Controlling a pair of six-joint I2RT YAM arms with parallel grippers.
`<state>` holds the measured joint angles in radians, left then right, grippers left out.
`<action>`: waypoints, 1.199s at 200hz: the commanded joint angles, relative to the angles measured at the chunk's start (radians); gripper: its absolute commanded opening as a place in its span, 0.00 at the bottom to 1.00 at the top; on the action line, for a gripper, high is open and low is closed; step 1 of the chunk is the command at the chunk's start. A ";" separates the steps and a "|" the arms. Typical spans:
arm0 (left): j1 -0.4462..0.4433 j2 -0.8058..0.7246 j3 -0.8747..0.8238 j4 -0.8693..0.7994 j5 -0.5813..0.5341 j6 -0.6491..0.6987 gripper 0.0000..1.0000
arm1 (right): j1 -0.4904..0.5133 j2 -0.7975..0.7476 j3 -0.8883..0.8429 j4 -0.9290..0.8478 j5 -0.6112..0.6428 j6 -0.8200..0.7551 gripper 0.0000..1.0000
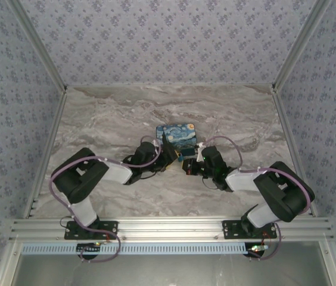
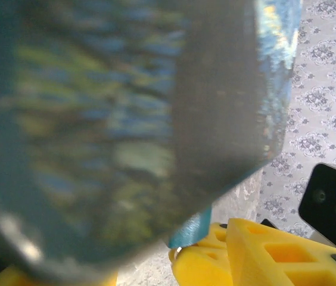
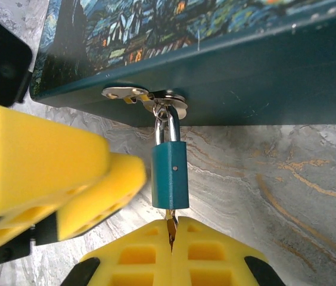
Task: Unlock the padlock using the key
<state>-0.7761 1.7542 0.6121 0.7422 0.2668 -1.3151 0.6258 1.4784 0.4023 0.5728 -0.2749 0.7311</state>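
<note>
Right hand is pressed together on the key, bottom centre of the right wrist view. Only a thin sliver of key shows above the yellow fingertips, and it runs up to the underside of the padlock; can't tell how deep it sits. Padlock is the small teal one at centre frame, hanging below a metal hasp on the dark teal side of the painted box, with its shackle through the hasp loop and looking closed. Box takes the top of the frame, with the marble table below it. Left hand sits at the left edge of the same frame, yellow fingers blurred, nearer tip right beside the padlock's left face; touching or just clear, can't tell. In the left wrist view, yellow fingers show at bottom left and lower right with a gap between them, so it's spread, and nothing is visibly clamped. Blurred box covers most of that frame, and a bit of teal padlock shows at bottom centre. Top view: both hands meet mid-frame at the box's lower edge, left hand at its lower-left corner, right hand at lower right.
</note>
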 commanded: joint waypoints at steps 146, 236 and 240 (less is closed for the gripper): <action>-0.050 0.195 0.055 0.289 0.020 -0.122 0.40 | -0.021 -0.041 0.023 -0.034 -0.012 0.063 0.00; -0.059 0.179 0.061 0.291 0.007 -0.145 0.25 | -0.033 -0.060 0.014 -0.046 -0.016 0.097 0.00; -0.060 0.177 0.059 0.287 0.006 -0.143 0.24 | -0.035 -0.061 0.015 -0.046 -0.017 0.096 0.00</action>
<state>-0.8211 1.9339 0.6540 1.0172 0.2722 -1.4601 0.5995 1.4460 0.4049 0.5213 -0.2779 0.8089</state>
